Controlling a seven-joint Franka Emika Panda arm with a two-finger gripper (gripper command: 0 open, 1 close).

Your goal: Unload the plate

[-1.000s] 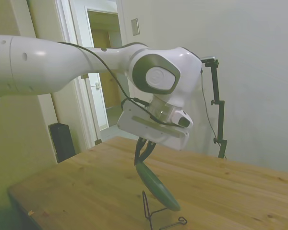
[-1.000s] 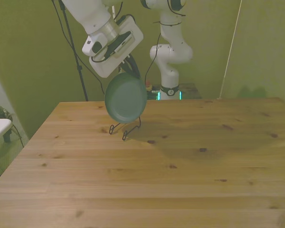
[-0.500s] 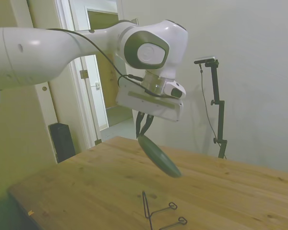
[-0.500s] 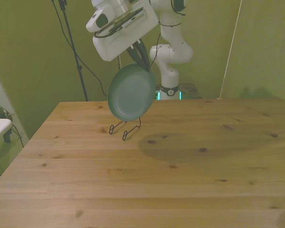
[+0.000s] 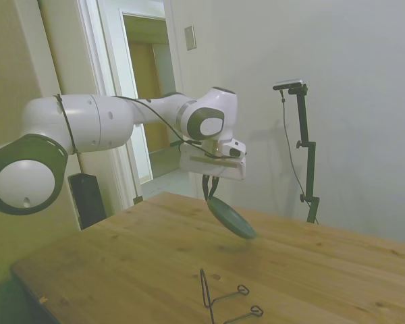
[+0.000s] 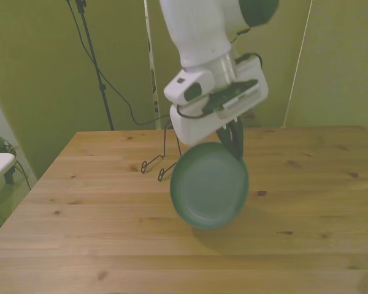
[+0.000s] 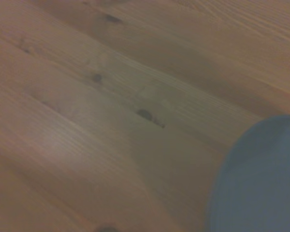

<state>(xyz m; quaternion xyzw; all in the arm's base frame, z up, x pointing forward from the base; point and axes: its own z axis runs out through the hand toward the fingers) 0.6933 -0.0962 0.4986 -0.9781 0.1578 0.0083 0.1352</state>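
Transport is the step in hand: the plate [image 6: 210,185] is held tilted in the air above the table [image 6: 306,208], its upper rim apparently pinched by the gripper [image 6: 235,146]. A flat set-down is called for next. The wire rack [image 6: 161,160] is well clear.

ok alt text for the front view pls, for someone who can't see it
A white robot arm's claw grips the upper rim of a dark green plate, holding it tilted in the air above a wooden table. An empty black wire rack stands behind, toward the front view's left.
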